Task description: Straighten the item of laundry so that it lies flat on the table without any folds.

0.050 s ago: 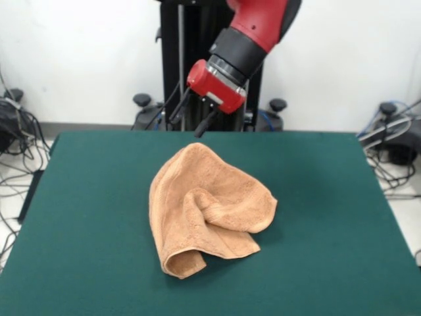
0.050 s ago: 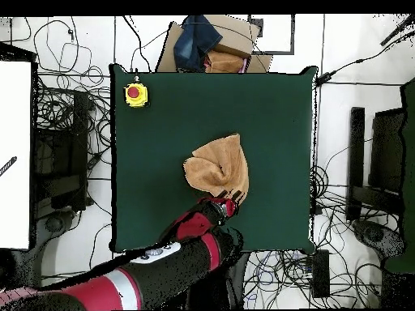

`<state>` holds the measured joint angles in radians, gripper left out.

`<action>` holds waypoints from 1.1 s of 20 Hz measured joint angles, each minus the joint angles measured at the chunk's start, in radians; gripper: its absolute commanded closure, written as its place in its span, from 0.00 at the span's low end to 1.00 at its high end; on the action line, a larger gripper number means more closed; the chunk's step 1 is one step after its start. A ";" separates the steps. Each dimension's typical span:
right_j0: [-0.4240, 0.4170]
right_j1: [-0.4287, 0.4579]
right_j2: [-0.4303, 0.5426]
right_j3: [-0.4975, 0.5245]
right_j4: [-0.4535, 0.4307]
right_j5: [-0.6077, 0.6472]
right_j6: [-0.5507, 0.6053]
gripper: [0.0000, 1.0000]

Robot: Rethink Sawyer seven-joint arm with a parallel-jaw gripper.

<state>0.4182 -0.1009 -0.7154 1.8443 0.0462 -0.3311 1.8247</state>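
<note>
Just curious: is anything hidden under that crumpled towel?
Only the green table shows around the towel. Its folds cover whatever lies beneath, so that cannot be seen.

my front camera looks low across the table [image 1: 329, 197] toward the arm; my overhead one stares straight down from high up; both share the tabletop.

Orange-tan towel [image 1: 207, 210] crumpled, folded over itself, mid green table [image 1: 329, 217].
</note>
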 measured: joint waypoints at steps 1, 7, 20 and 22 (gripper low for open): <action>0.009 0.008 -0.005 0.000 0.009 0.000 0.000 0.00; 0.096 0.058 -0.051 -0.001 0.091 0.000 0.000 0.00; 0.126 0.121 -0.076 -0.002 0.172 -0.018 0.000 0.00; 0.105 0.127 -0.074 -0.003 0.171 -0.041 0.000 0.00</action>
<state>0.5236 0.0261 -0.7890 1.8414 0.2176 -0.3722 1.8247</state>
